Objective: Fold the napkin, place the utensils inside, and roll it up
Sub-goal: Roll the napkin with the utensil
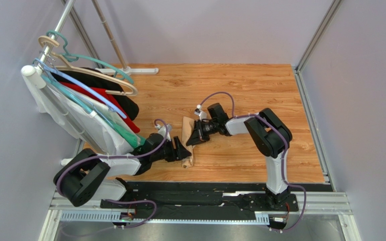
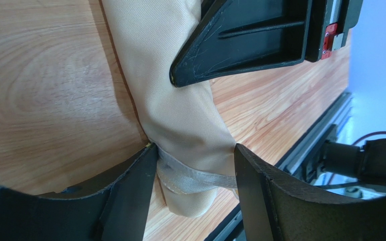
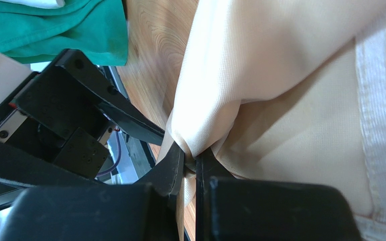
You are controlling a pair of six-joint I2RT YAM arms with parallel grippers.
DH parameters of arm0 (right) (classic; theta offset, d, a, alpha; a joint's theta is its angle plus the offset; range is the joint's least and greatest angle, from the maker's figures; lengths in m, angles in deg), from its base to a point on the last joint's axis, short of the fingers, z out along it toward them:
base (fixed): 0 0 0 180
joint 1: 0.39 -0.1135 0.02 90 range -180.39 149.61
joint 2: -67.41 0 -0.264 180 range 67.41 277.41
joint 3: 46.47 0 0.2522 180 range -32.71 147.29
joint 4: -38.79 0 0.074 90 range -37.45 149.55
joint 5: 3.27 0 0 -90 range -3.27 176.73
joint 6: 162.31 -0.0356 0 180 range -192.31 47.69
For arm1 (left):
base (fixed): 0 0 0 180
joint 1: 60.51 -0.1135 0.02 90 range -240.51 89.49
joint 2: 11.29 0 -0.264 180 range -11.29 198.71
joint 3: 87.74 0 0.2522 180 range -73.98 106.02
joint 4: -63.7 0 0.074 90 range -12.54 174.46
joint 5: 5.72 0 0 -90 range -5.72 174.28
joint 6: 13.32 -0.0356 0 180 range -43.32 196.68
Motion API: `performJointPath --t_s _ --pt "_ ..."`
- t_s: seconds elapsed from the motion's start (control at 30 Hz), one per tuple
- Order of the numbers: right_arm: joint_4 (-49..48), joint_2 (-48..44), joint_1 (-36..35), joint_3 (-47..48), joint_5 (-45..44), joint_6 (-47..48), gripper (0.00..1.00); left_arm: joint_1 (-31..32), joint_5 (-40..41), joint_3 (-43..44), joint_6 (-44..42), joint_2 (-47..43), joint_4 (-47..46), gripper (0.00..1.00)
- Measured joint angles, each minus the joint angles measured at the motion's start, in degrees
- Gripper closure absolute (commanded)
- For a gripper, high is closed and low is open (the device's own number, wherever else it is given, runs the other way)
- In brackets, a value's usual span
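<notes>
Between the left fingers (image 2: 134,186) sits the near end of the napkin (image 2: 180,100), gathered into a narrow bundle. Those fingers stand apart, one on each side of the bundle, both tips right at the cloth. Whether they are squeezing it I can't tell. A hemmed edge (image 2: 190,175) crosses the bundle at that spot. A short stub of cloth pokes out past the left gripper (image 2: 195,153) toward the black rail (image 1: 205,188) at the near edge.

Further along the bundle, the right fingers (image 3: 172,168) are clenched on a pinch of napkin. A fold is caught tight between them, with cloth spilling away on both sides. The right gripper (image 3: 190,163) comes at it from the right and the left gripper from the left, so the two black jaws sit close together over the cloth.

From above, the napkin is a slim strip on the table (image 1: 260,90), left of the middle. Its long axis runs from the far side toward the arm bases, close to straight. The far end looks a little wider and flatter, and the near end lies by the left gripper. Wood shows on both sides of it.

Off to the left, apart from the napkin, clothes (image 1: 69,115) in white, red, black and green hang on hangers (image 1: 99,75).
</notes>
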Motion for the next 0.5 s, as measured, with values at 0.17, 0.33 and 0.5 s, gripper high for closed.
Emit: performJointPath --t_s 0.17,0.33,0.5 --pt "-3.89 0.42 0.87 -1.55 1.75 -1.57 1.00 -0.28 -1.64 -1.73 3.19 4.85 -9.29 0.39" --pt "-11.45 2.01 2.16 -3.76 4.92 -6.54 1.00 -0.37 -2.05 -2.14 4.24 6.58 -12.46 0.36" --pt "-14.53 2.14 2.25 -4.79 5.14 -9.29 1.00 -0.35 -2.21 -2.19 4.31 6.49 -12.83 0.31"
